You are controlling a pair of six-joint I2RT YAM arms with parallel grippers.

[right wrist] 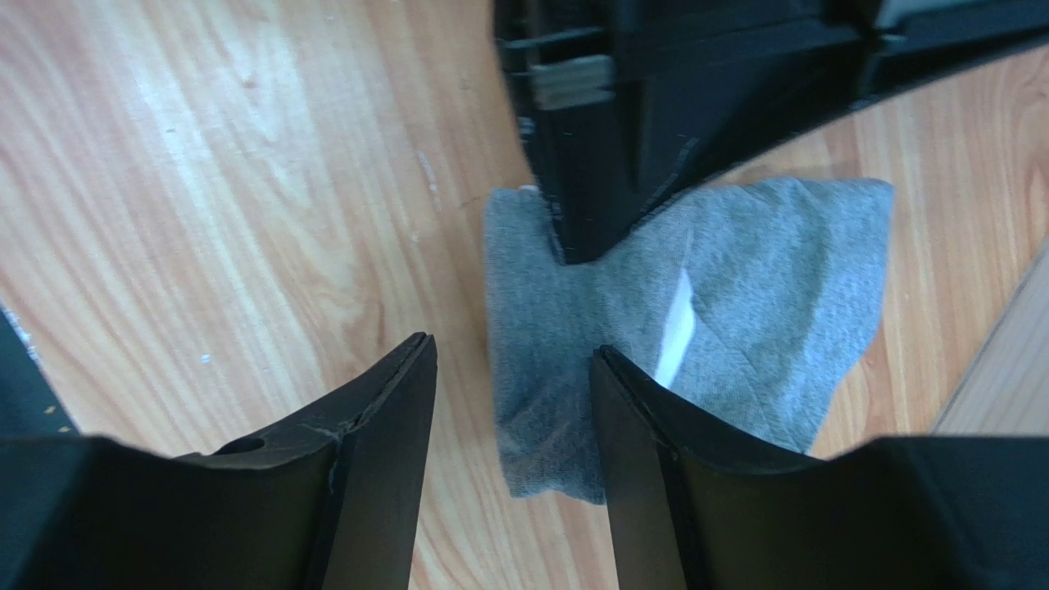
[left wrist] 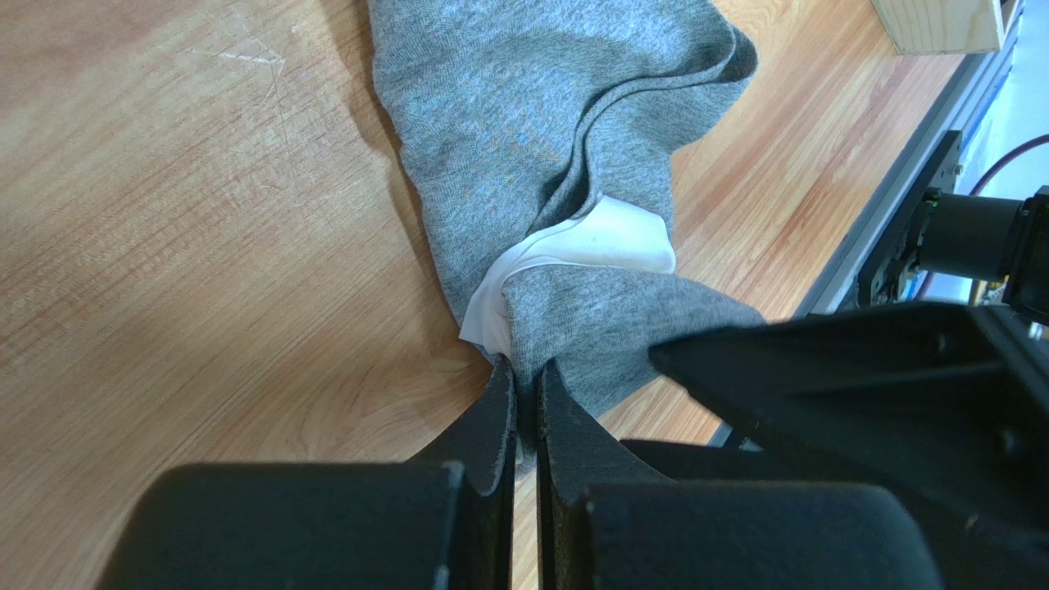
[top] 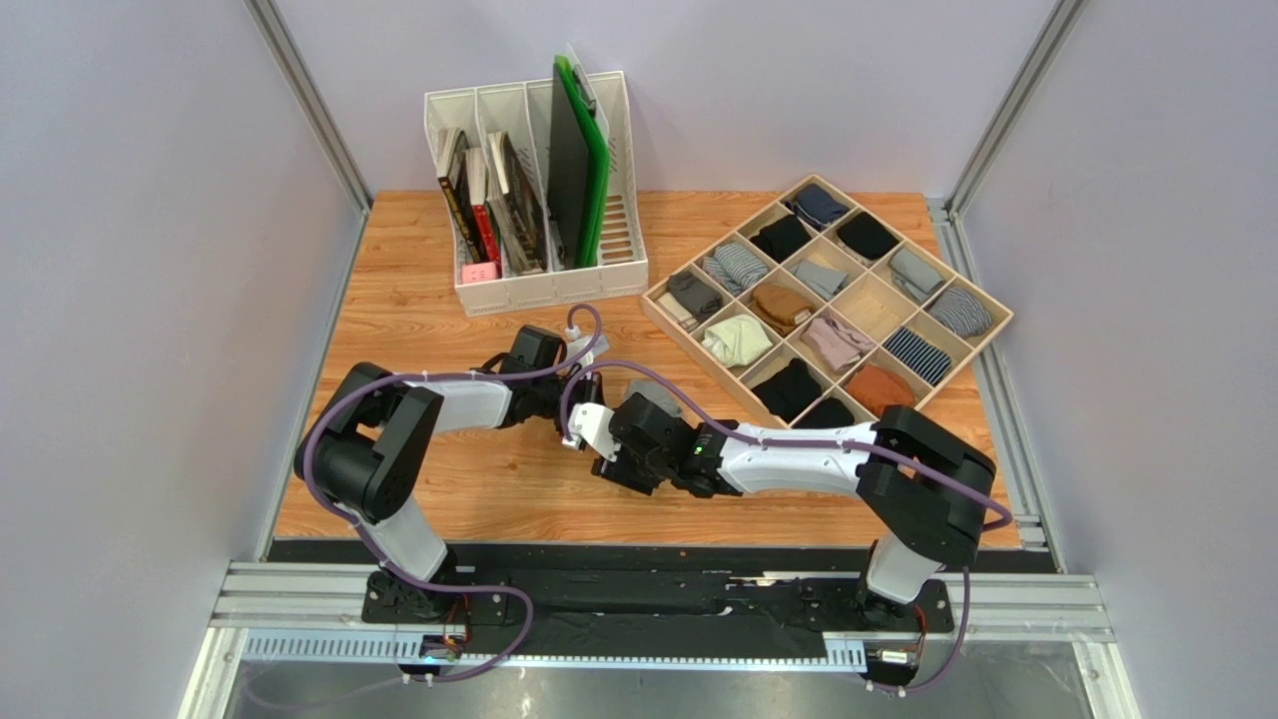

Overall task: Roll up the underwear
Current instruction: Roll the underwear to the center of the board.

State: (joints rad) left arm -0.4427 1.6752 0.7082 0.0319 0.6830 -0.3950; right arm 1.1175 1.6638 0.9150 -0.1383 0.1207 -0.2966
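A: Since the table (top: 510,495) bears the underwear (left wrist: 542,111) folded near its middle, why do both arms crowd over it?

B: I judge the left gripper (left wrist: 525,369), pinched tight on its bunched edge, anchors it. The right gripper (right wrist: 514,350), jaws half apart and empty, straddles the near edge to start rolling.

A: What's hidden?

B: From above, the arms cover part of the garment. The waistband (left wrist: 610,234) shows only a sliver, with no lettering legible.

Bright, even light comes from above. The top view is sharp, with only small soft shadows under the arms (top: 450,402). In both wrist views the black fingers (left wrist: 493,430) (right wrist: 382,418) up close look dark and blurry. The wooden table (left wrist: 185,246) has pale shiny patches there.
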